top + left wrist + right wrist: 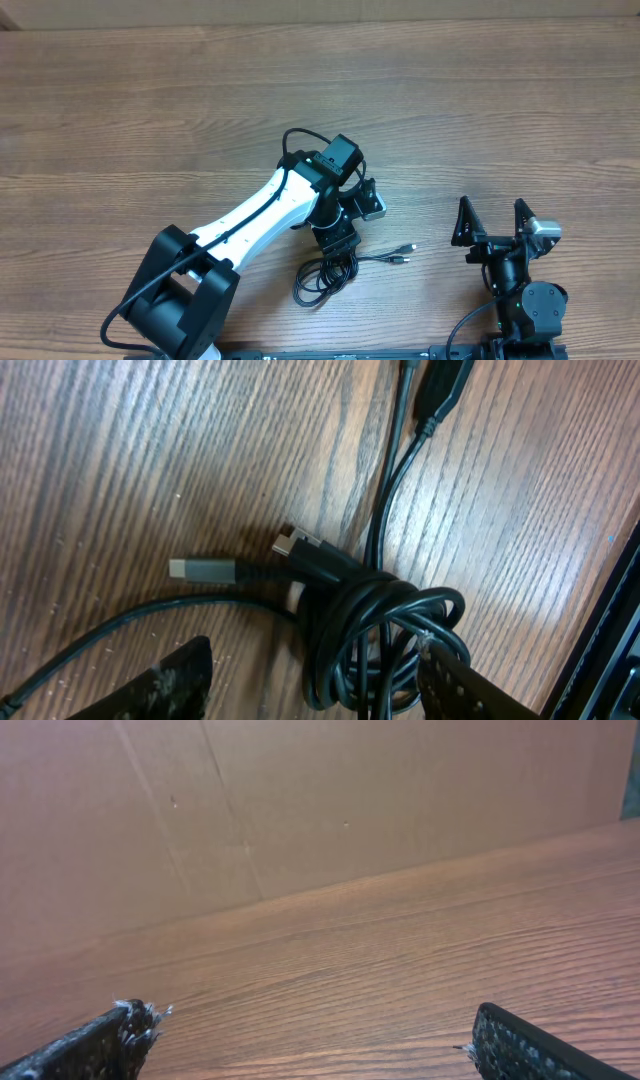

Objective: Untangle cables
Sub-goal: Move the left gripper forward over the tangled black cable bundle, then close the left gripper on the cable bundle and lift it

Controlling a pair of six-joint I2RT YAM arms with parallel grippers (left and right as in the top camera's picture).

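Left wrist view is showing the cables (380, 620) lying coiled on the desk (150, 480), light and limp. Left pincer (315, 655) is straddling them, jaws apart, holding nothing; right pincer (492, 215) is gaping wide. The wrapped middle seems the best hold.

No legible text, no labels, brands or numbers — nothing readable on the cables (372, 610) or the table (150, 100)
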